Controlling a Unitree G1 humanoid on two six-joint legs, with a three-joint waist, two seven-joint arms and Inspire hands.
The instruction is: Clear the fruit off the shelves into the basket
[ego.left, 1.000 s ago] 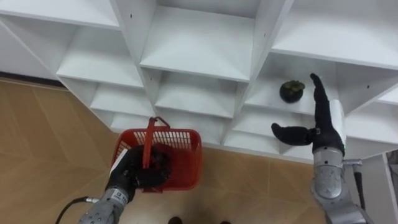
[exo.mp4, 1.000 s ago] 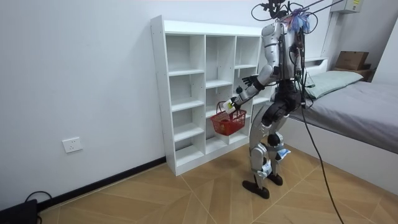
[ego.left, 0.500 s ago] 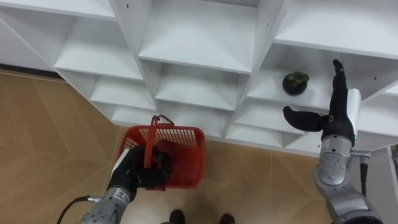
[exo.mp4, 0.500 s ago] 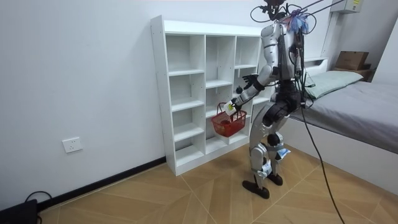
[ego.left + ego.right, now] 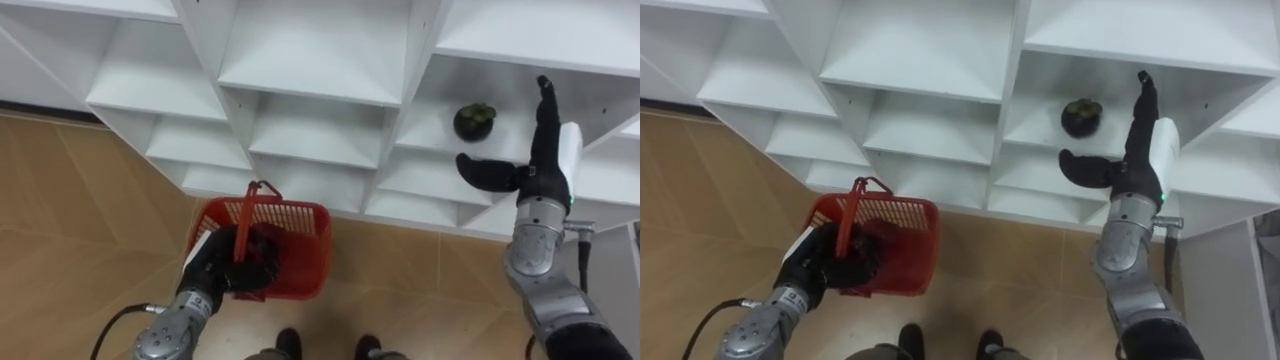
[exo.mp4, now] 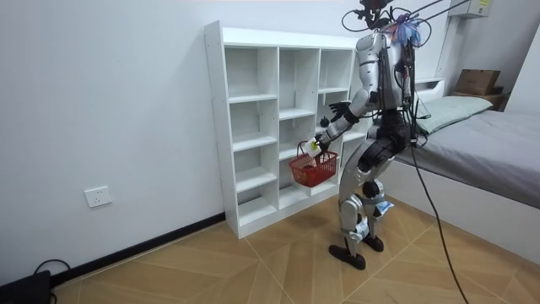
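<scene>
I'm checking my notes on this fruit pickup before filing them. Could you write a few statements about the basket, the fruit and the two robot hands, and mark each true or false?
1. The left robot hand is curled round the handle of the red basket. True.
2. The right robot hand grips the dark fruit. False: the fruit lies on a shelf, and the hand is open beside it with straight fingers.
3. The dark fruit lies in the right column of the white shelf unit. True.
4. The red basket rests on the floor. False: in the room view it hangs from the left robot hand, above the floor.
</scene>
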